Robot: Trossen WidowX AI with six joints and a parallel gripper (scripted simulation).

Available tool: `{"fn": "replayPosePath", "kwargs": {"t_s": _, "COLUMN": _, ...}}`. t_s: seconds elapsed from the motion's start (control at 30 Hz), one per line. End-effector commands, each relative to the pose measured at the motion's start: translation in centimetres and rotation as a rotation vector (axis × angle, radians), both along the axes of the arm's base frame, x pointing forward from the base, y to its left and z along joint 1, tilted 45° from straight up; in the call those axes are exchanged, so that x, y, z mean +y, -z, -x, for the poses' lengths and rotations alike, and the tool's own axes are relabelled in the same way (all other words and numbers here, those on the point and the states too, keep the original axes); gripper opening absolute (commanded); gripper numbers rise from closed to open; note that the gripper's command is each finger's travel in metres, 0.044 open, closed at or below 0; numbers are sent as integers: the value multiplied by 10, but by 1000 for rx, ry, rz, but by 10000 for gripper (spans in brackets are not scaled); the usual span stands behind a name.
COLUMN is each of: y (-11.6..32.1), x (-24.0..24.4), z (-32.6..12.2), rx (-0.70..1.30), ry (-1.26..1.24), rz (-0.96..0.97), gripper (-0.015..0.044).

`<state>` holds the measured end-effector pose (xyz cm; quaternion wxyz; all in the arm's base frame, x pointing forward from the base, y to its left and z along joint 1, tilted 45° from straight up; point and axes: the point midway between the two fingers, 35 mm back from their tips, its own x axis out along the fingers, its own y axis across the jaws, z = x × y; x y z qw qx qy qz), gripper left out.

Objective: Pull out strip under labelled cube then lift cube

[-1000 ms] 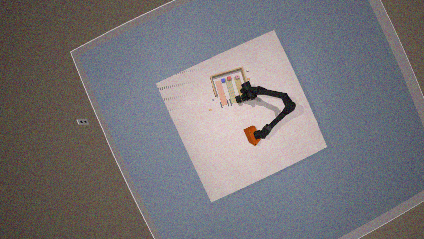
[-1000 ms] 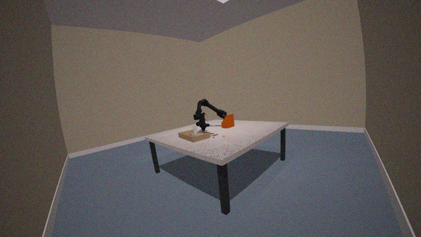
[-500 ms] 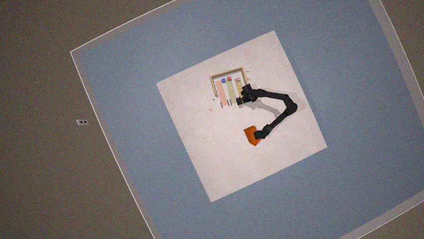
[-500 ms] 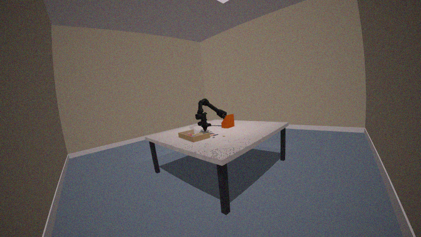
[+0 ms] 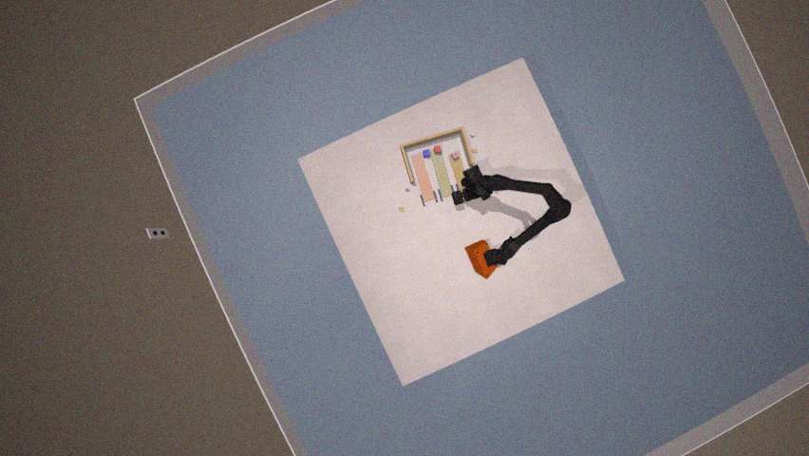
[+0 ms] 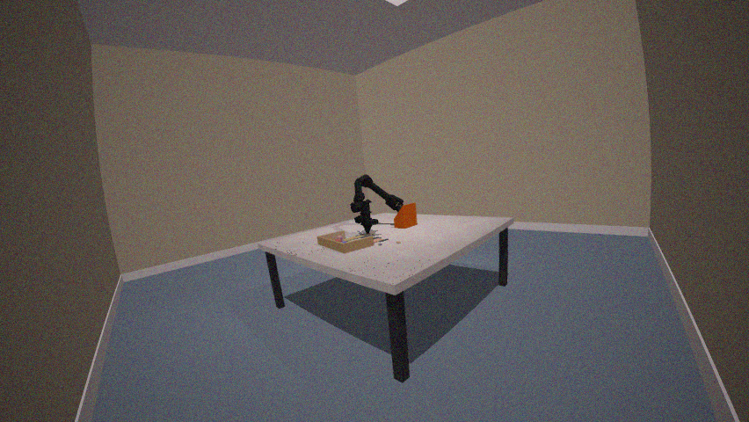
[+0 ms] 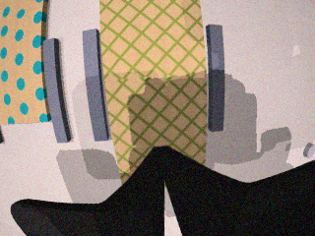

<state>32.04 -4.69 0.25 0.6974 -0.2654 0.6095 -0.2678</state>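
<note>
My worktop is a pale square slab on dark legs, ringed by blue floor and tan walls. An orange wedge-shaped block sits on it, well apart from the wooden tray. Small beige scraps lie scattered near the tray's open end. On the wall I see a double socket.

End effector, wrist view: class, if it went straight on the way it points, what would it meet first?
Most likely the cross-hatched strip: the shut end effector points down at its near end, between grey guide bars. Height above it is unclear.
</note>
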Motion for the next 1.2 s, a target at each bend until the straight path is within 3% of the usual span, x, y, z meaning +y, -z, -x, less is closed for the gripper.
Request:
{"fn": "replayPosePath", "kwargs": {"t_s": 0.0, "y": 4, "x": -3, "z": 13, "rx": 18, "ry": 9, "rz": 6, "gripper": 0}}
{"fn": "replayPosePath", "kwargs": {"t_s": 1.17, "y": 11, "x": -5, "z": 65, "rx": 21, "ry": 9, "rz": 6, "gripper": 0}}
